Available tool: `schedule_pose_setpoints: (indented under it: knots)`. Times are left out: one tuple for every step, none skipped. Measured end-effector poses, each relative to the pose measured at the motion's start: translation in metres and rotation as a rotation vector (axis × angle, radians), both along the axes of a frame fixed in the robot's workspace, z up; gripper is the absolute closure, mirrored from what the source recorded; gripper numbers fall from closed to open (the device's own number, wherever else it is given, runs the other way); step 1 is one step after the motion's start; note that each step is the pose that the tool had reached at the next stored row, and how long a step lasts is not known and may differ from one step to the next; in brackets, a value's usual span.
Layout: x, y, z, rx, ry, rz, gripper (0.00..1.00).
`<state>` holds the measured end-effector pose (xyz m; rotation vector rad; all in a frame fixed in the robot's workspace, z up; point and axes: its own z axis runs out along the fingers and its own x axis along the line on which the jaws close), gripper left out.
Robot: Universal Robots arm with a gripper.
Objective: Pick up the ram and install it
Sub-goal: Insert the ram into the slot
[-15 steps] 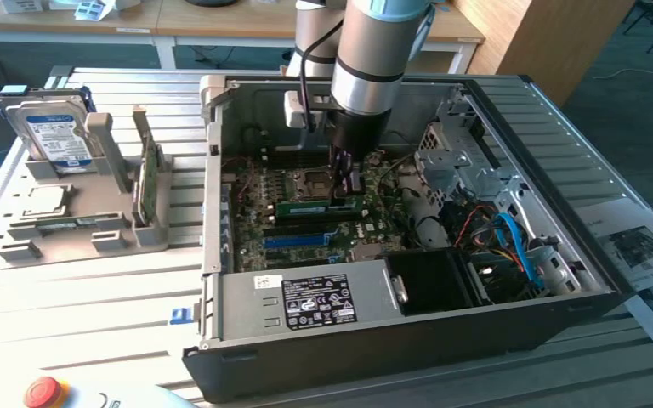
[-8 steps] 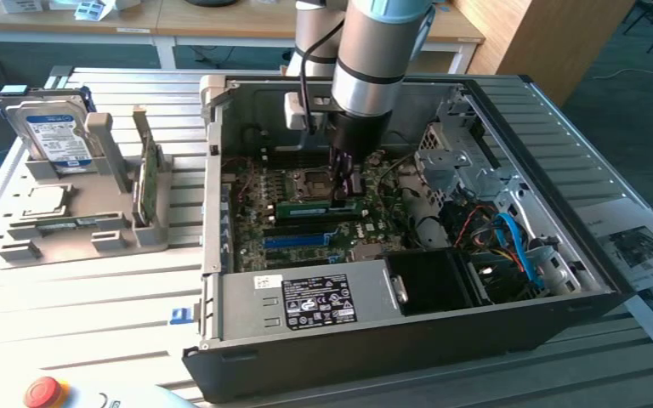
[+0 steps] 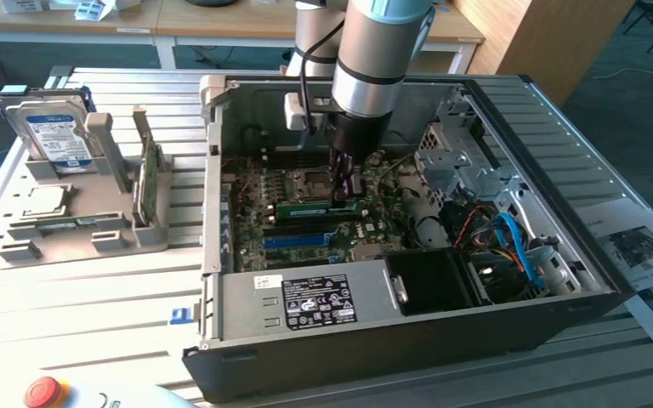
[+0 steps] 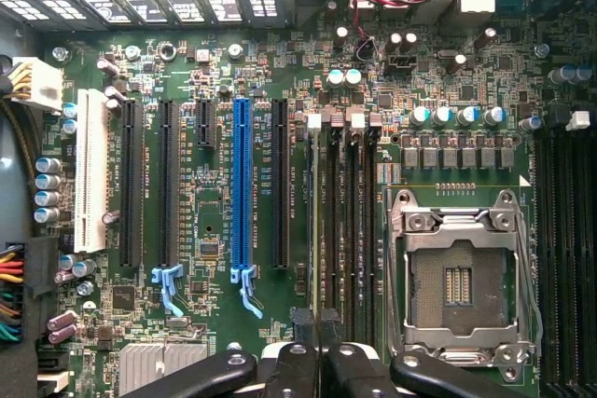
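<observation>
Open case [image 3: 417,348] on bench [image 3: 77,293]; parts holder [image 3: 31,248] on the exterior view's left, hard drive [image 3: 57,132] standing in it. Motherboard [image 3: 256,231] inside case; pincer [image 3: 343,191] over it, ram [image 3: 307,206] under pincer, beside CPU socket [image 3: 309,180].

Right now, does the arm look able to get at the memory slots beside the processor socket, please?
Probably yes: the case is open, and the pincer, shut on the ram, hangs just over the memory slots, no cable crossing between.
</observation>
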<state>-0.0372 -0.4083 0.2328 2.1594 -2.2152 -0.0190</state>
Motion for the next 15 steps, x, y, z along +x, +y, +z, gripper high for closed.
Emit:
schedule_pose_setpoints:
  knots:
    - [0.0000,0.0000,0.0000,0.0001,0.0000,0.001,0.88]
    - [0.0000,0.0000,0.0000,0.0000,0.0000,0.002,0.88]
    - [0.0000,0.0000,0.0000,0.0000,0.0000,0.003,0.88]
    - [0.0000,0.0000,0.0000,0.0000,0.0000,0.004,0.88]
    - [0.0000,0.0000,0.0000,0.0000,0.0000,0.007,0.88]
    - [0.0000,0.0000,0.0000,0.0001,0.0000,0.009,0.88]
    - [0.0000,0.0000,0.0000,0.0000,0.0000,0.010,0.88]
    - [0.0000,0.0000,0.0000,0.0000,0.0000,0.012,0.88]
    - [0.0000,0.0000,0.0000,0.0001,0.0000,0.015,0.88]
    - [0.0000,0.0000,0.0000,0.0001,0.0000,0.017,0.88]
    - [0.0000,0.0000,0.0000,0.0000,0.0000,0.020,0.88]
    - [0.0000,0.0000,0.0000,0.0000,0.0000,0.022,0.88]
    - [0.0000,0.0000,0.0000,0.0000,0.0000,0.022,0.88]
    - [0.0000,0.0000,0.0000,0.0000,0.0000,0.022,0.88]
    - [0.0000,0.0000,0.0000,0.0000,0.0000,0.022,0.88]
